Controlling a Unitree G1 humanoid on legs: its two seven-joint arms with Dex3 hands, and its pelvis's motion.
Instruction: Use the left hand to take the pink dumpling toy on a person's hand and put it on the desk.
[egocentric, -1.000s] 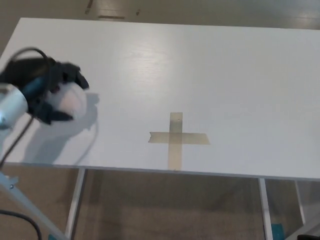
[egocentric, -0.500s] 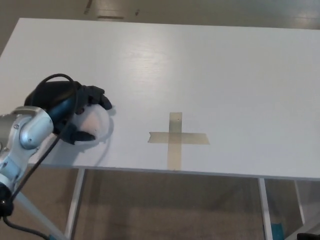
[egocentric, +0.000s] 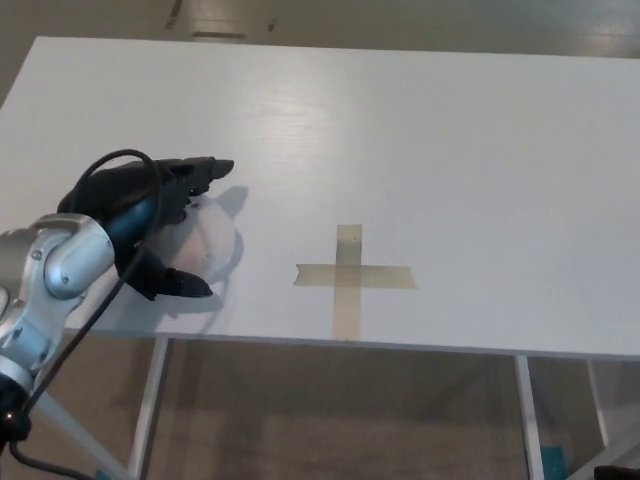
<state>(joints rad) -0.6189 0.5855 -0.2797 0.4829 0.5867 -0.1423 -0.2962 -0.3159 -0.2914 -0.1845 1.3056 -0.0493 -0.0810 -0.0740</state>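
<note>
The left hand (egocentric: 160, 215) was low over the white desk (egocentric: 420, 150), near the desk's front edge on the robot's left side. Its black fingers (egocentric: 205, 170) were spread apart, with two pointing out over the top and the thumb sticking out below, close to the front edge. The pink dumpling toy (egocentric: 208, 245) sat between them on the desk. It looked pale and round. The fingers were opened around it, not squeezed on it. I could not tell if they were touching it a little.

A black cable (egocentric: 105, 165) looped over the back of the hand and hung down past the desk edge. The silver arm (egocentric: 50, 275) came in from the left corner, over the front edge.

A cross of tape (egocentric: 352, 275) was stuck to the desk to the right of the toy, well apart from it. One strip reached close to the front edge.

The rest of the desk was bare, with lots of room behind and to the right of the hand. The right hand did not show.
</note>
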